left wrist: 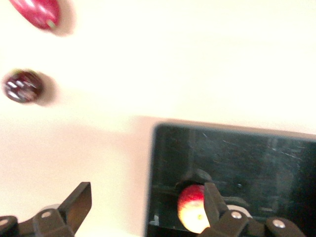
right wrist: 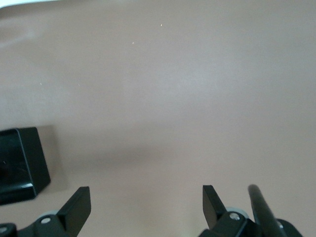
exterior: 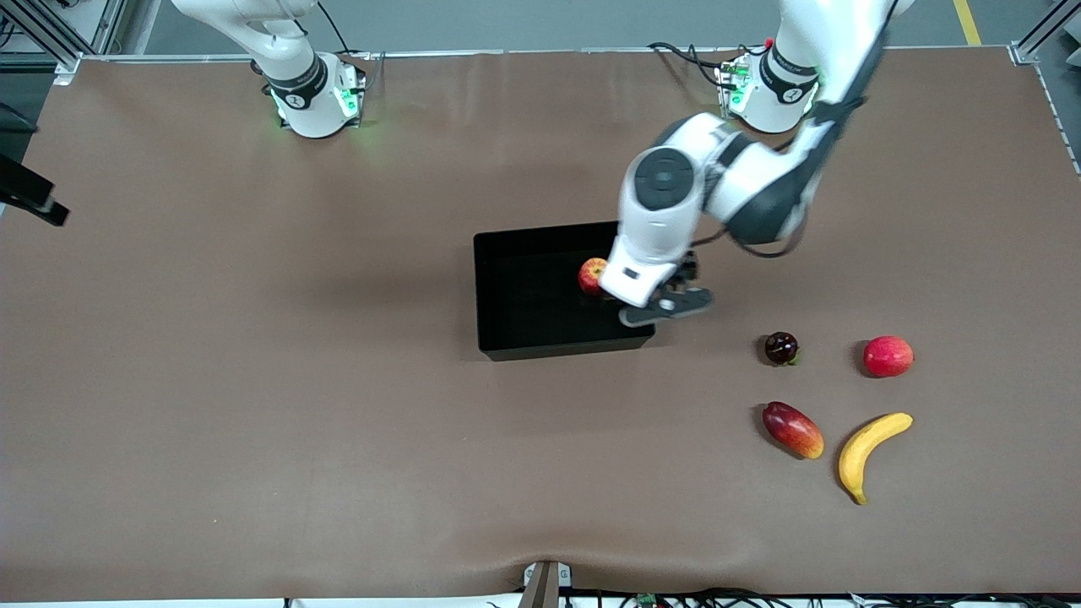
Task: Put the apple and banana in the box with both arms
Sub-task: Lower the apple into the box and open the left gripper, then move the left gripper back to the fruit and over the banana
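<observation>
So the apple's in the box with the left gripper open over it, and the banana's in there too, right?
Not quite. The apple is in the box and the left gripper stands open over it, but the front view shows the banana lying on the table toward the left arm's end, beside the mango-like fruit.

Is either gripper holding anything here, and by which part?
Nothing is held. The left gripper is open over the box wall, the apple lying free inside; the right gripper is open too.
</observation>
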